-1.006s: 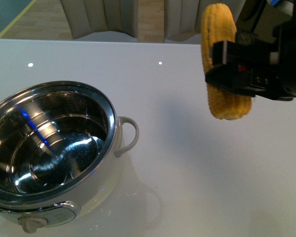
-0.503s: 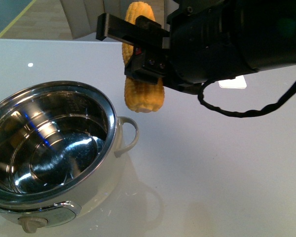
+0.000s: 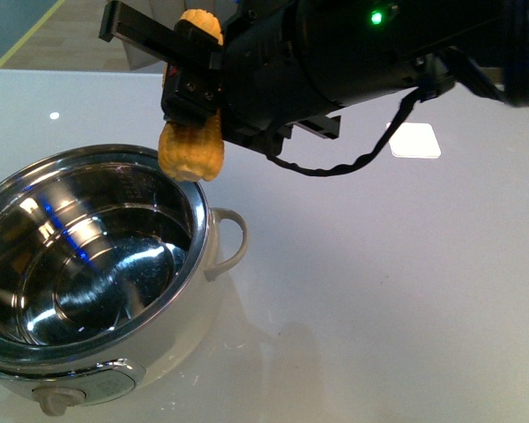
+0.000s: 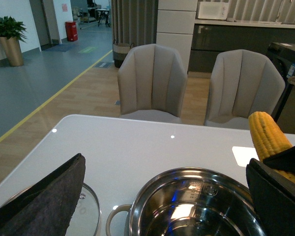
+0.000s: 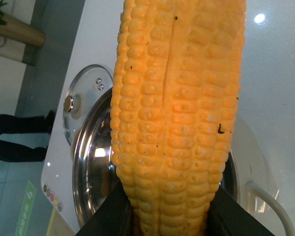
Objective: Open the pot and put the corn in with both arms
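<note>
Gripping the corn (image 3: pixel 191 148) upright between its fingers, the right gripper (image 3: pixel 187 75) hangs above the far rim of the pot (image 3: pixel 198 220). The left gripper (image 4: pixel 164 163) stands wide open, empty.

Resembles an open-plan kitchen-dining area: microwave (image 4: pixel 212 10) on dark counter (image 4: pixel 233 39), upholstered chairs (image 4: pixel 152 81) along white table (image 4: pixel 113 142) far edge, potted plant (image 4: pixel 7 29).

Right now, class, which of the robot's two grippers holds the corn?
The right gripper: it is shut on the corn, near the pot's rim. The left gripper is open, with nothing between its fingers.
</note>
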{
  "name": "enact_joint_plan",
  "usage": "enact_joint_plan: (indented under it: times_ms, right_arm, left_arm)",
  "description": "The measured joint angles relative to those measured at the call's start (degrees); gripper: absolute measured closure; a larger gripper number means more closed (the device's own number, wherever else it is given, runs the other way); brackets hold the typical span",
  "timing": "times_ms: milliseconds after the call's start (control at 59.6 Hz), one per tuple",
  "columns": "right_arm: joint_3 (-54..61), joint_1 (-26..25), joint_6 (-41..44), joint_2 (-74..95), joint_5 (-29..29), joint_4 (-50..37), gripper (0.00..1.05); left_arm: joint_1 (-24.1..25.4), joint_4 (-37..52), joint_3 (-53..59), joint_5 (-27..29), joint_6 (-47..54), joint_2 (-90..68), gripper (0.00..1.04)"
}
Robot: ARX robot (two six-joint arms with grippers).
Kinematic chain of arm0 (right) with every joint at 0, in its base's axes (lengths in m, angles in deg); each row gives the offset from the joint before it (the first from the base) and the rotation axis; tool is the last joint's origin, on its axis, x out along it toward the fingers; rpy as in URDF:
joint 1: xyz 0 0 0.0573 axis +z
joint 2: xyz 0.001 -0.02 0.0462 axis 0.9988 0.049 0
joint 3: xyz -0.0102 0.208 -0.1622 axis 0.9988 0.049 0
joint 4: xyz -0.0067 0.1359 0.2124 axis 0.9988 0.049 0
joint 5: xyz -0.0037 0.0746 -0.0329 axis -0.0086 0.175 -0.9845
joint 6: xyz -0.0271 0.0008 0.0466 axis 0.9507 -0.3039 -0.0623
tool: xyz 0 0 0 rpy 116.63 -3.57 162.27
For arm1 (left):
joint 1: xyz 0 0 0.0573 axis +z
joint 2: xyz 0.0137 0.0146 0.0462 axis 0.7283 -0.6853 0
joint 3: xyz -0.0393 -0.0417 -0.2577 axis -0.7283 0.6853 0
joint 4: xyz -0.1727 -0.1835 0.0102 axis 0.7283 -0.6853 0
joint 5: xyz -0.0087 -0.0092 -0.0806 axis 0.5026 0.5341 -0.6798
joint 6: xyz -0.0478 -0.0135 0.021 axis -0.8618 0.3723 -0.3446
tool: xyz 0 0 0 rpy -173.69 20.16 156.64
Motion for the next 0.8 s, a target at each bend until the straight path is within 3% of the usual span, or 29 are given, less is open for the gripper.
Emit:
enact_joint_plan:
  times_ms: [805]
  right_arm:
    - [-8.22, 5.35, -2.14, 10.1, -0.17, 5.64, 0.82]
  left_arm:
    - [0.0, 0.0, 0.0, 0.0, 0.02, 0.0, 0.07]
